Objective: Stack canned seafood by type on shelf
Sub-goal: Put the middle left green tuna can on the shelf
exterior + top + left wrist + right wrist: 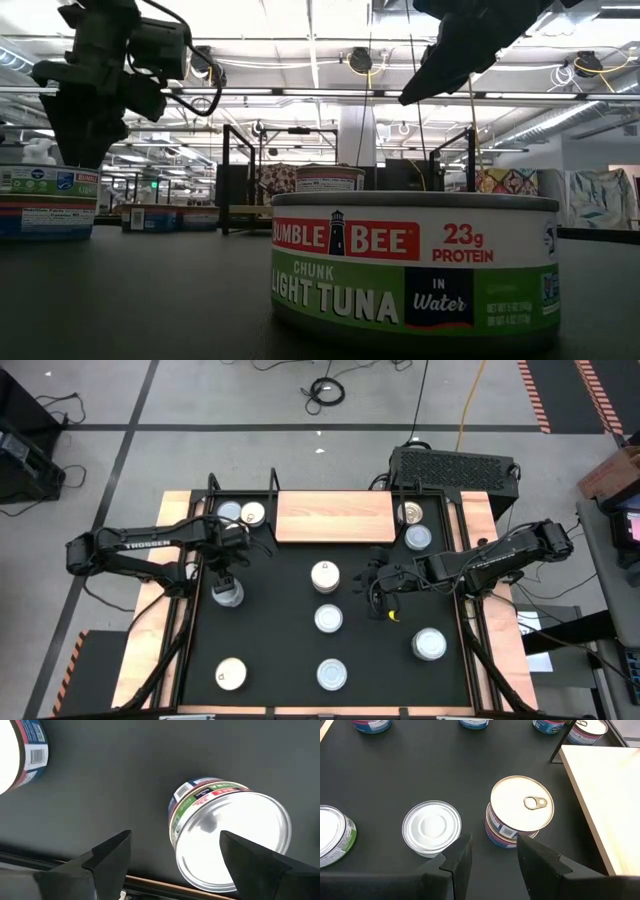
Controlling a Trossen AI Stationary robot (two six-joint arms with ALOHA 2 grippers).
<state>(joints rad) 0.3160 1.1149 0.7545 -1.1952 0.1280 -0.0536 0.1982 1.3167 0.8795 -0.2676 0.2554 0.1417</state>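
Above the left-side tin [227, 593], left gripper [224, 572] hangs jaws wide, empty. Centre on the rim, drop straight, then close. Right gripper [383, 582] waits part-open.

- The shelf [335, 516] lies along the far edge of the table [280, 630], at its middle.
- Two tins [241, 513] sit side by side just left of the shelf; two more [413, 525] sit just right of it, one behind the other.
- A stack of two tins [325, 576] stands before the shelf, with a single tin [328, 619] nearer and another [332, 675] at the near edge.
- The left gripper [222, 576] hangs over a tin [227, 594] left of the stack.
- The right gripper [362, 582] is just right of the stack.
- One tin [231, 674] lies at the near left, one [429, 644] at the near right.
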